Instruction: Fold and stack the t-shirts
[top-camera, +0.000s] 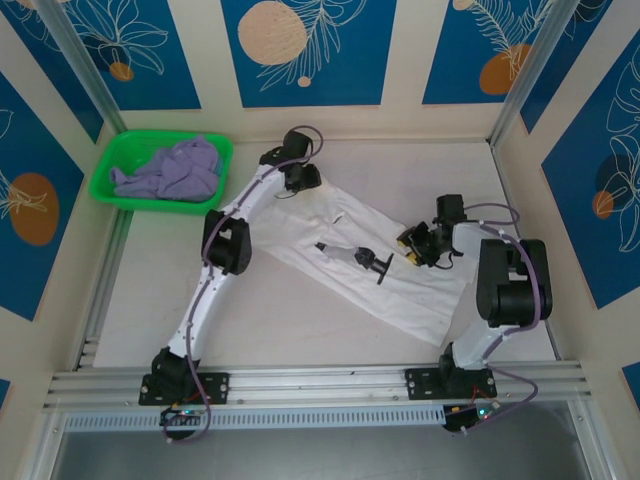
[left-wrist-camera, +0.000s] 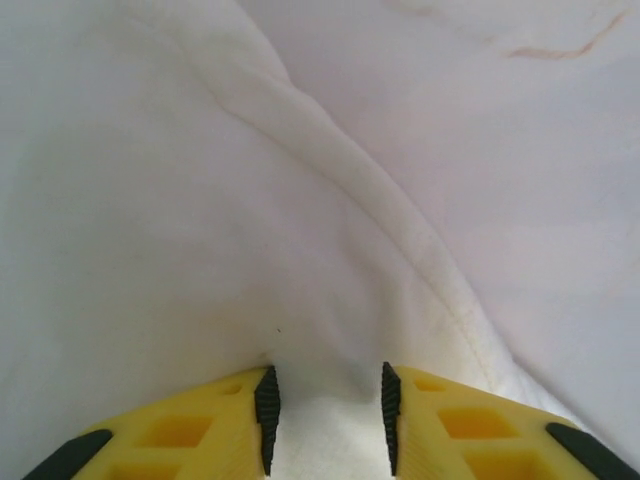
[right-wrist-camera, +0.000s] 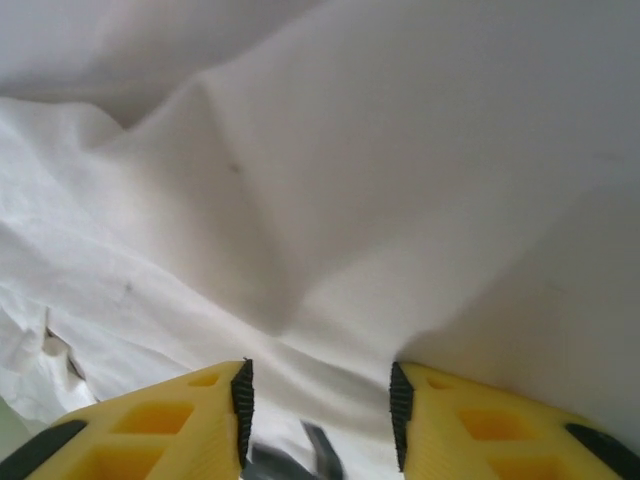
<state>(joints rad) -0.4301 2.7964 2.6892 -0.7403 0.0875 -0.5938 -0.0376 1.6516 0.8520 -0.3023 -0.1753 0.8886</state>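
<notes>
Tabletop (top-camera: 285, 325) bears the white t-shirt (top-camera: 400, 288); right gripper (right-wrist-camera: 321, 368) released above it, left gripper (left-wrist-camera: 328, 372) half-open astride cloth, grip unclear.

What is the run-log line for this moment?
white t-shirt: spread on table | lavender t-shirt: bunched in green basket | left gripper: on white t-shirt, grip unclear | right gripper: open over white t-shirt

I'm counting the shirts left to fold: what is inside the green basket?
A crumpled pale lavender t-shirt lies in the green basket. It covers most of the floor, so whether anything lies beneath it cannot be seen.
</notes>
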